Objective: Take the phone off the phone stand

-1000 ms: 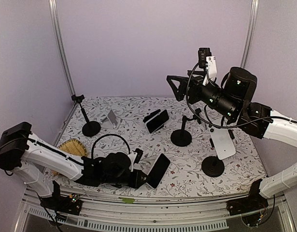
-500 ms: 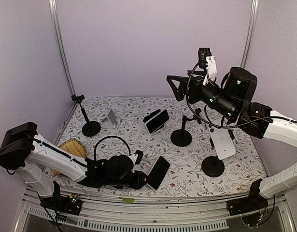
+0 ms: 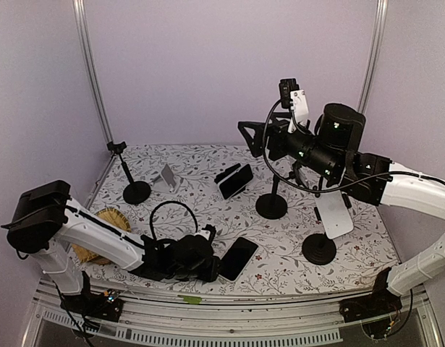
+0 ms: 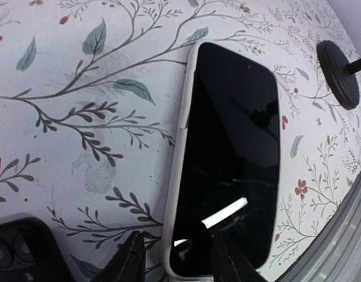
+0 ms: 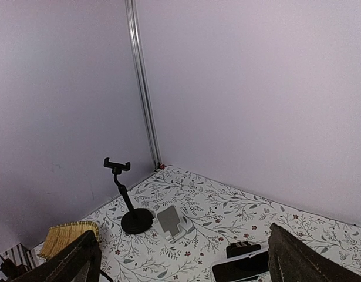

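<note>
At the near edge of the table (image 3: pixel 208 188) the phone (image 3: pixel 239 258) lies flat, screen up, well apart from the nearest stand (image 3: pixel 271 204). My left gripper (image 3: pixel 213 269) sits low at the phone's near end. In the wrist view the fingertips (image 4: pixel 132 258) straddle one corner of the case, but that corner is cropped at the frame's bottom. I cannot tell whether they clamp it or stand loose. The right gripper (image 3: pixel 252 136) hangs high over the back of the table, spread wide and empty.

I judge the step in hand to be the set-down and release. To do it well I would open the left jaws fully and check in the wrist view for a gap on both sides of the case. Then I would draw back along the finger axis before rising, so no pad drags the phone. It lies close to the table's front edge, so any nudge should push it inward, not outward. The right arm has no part in this, and I would leave it high.
</note>
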Action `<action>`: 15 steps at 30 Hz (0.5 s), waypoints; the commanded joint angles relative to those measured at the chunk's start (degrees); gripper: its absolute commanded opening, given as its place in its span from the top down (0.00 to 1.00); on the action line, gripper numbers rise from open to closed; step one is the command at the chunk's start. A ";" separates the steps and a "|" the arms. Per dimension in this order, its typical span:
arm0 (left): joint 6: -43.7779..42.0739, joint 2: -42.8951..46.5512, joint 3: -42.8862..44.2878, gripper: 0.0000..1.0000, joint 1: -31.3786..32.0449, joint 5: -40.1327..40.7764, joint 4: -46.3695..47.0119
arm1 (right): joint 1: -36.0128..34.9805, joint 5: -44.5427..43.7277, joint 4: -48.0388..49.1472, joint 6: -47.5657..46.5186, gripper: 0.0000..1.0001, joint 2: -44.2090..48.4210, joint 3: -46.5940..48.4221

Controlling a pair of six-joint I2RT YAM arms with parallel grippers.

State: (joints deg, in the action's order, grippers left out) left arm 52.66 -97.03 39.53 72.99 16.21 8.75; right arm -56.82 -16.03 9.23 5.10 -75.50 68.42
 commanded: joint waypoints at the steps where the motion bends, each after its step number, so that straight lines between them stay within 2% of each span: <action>1: -0.89 -1.31 1.74 0.58 0.40 3.94 -3.88 | 0.24 -1.51 1.70 -0.59 0.01 0.39 2.05; 9: -1.09 -1.60 3.74 0.56 0.39 6.05 -7.01 | 0.27 -1.64 2.94 -0.51 0.01 2.47 -0.26; 12: -1.51 0.32 4.03 0.51 0.39 7.84 -8.75 | 0.25 -0.80 2.98 -0.20 0.01 3.26 -0.86; 15: -1.94 2.31 5.24 0.42 0.23 10.15 -12.45 | 0.26 -0.37 2.90 -0.01 0.01 4.14 -1.54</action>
State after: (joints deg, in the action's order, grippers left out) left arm 51.66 -97.89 42.72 72.99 22.26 1.93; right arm -56.80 -17.19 10.63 4.93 -73.52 68.01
